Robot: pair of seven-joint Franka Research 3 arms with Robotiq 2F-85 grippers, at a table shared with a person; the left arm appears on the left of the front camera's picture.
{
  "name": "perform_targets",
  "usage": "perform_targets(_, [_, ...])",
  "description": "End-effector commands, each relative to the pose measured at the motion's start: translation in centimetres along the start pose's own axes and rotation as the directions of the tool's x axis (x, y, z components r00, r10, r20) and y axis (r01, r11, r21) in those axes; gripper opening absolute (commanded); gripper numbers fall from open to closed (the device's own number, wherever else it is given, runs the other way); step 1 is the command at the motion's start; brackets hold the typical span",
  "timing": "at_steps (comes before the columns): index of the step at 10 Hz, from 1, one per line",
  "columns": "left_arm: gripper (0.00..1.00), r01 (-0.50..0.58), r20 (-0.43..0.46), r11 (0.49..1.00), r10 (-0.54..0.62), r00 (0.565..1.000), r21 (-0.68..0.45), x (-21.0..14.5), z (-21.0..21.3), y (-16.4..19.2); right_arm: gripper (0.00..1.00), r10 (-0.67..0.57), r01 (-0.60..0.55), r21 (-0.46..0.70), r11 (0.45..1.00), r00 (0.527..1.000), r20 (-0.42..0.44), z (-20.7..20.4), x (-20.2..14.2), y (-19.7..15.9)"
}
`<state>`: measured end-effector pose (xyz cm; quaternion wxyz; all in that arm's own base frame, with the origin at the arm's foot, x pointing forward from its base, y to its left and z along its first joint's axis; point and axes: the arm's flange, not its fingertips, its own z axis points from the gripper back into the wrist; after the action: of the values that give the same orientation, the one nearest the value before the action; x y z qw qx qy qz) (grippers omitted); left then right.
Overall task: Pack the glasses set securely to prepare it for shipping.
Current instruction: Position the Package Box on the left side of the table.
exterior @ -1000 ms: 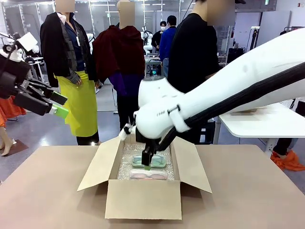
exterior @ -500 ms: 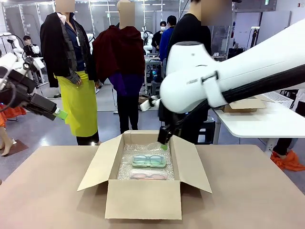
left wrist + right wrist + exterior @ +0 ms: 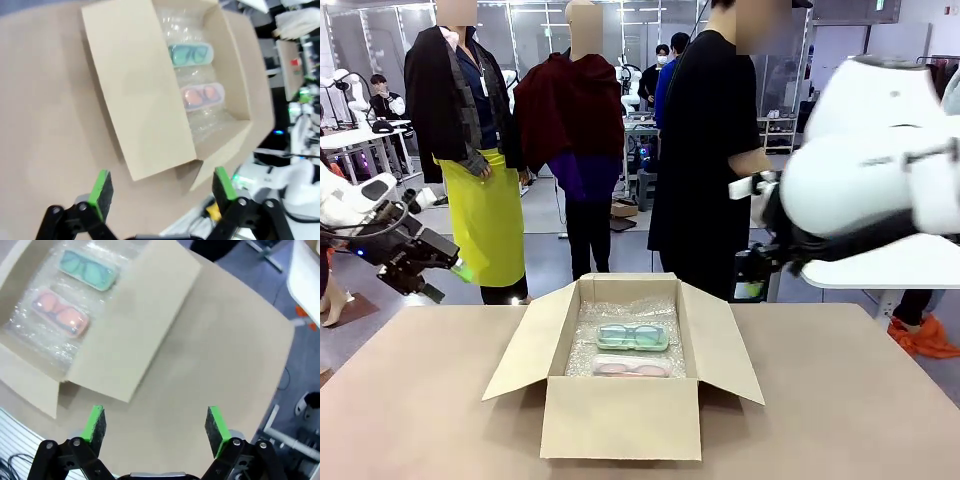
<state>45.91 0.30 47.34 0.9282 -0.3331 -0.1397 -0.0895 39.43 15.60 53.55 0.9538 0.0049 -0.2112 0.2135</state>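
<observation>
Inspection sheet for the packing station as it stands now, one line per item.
surface: brown table with an open cardboard box at its middle, flaps spread.
job's things: mint-green pack and pale pink pack lie side by side on bubble wrap inside the box, uncovered.
clutter: nothing seen.
grippers: left gripper and right gripper both open, holding nothing, raised off the table.
cables: thin dark cables past the table edge.
surroundings: person in black at the far side; white table beyond.
</observation>
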Motion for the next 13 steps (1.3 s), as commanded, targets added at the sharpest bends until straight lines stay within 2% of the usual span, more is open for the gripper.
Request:
perform_targets(1, [1.0,-0.081,-0.023,0.996,0.08,0.997,-0.047,1.0,-0.6,1.4,1.0,-0.17,0.173,-0.063,0.983,0.984,0.056,2.0,-4.2,-2.0])
perform_targets(3, [1.0,-0.067,-0.025,0.985,0.064,0.998,-0.156,1.0,-1.6,2.7,1.0,-0.234,0.241,-0.09,0.966,0.969,0.081,2.6,-6.6,-3.1])
perform_targets(4, [1.0,-0.019,-0.024,0.978,0.015,1.0,-0.209,0.8,-1.1,2.1,1.0,-0.22,0.222,-0.037,0.974,0.974,0.055,2.5,-6.8,-3.1])
perform_targets(5, [1.0,-0.093,-0.033,0.992,0.091,0.995,-0.085,0.2,-2.1,2.5,1.0,-0.192,0.195,-0.05,0.98,0.98,0.059,2.8,-5.8,-3.9])
perform_targets(9, [1.0,-0.08,-0.034,0.99,0.077,0.996,-0.114,0.4,-2.1,2.5,1.0,-0.192,0.195,-0.05,0.98,0.98,0.059,2.8,-5.8,-3.9])
perform_targets(10, [1.0,-0.098,-0.026,0.989,0.095,0.995,-0.11,1.3,-2.8,4.3,1.0,-0.192,0.195,-0.05,0.98,0.98,0.059,2.8,-5.8,-3.9])
perform_targets(12, [1.0,-0.171,-0.11,0.963,0.151,0.982,-0.207,2.0,-5.4,8.6,1.0,-0.192,0.195,-0.05,0.98,0.98,0.059,2.8,-5.8,-3.9])
perform_targets(13, [1.0,-0.198,-0.119,0.955,0.175,0.977,-0.221,2.1,-6.5,10.1,1.0,-0.192,0.195,-0.05,0.98,0.98,0.059,2.8,-5.8,-3.9])
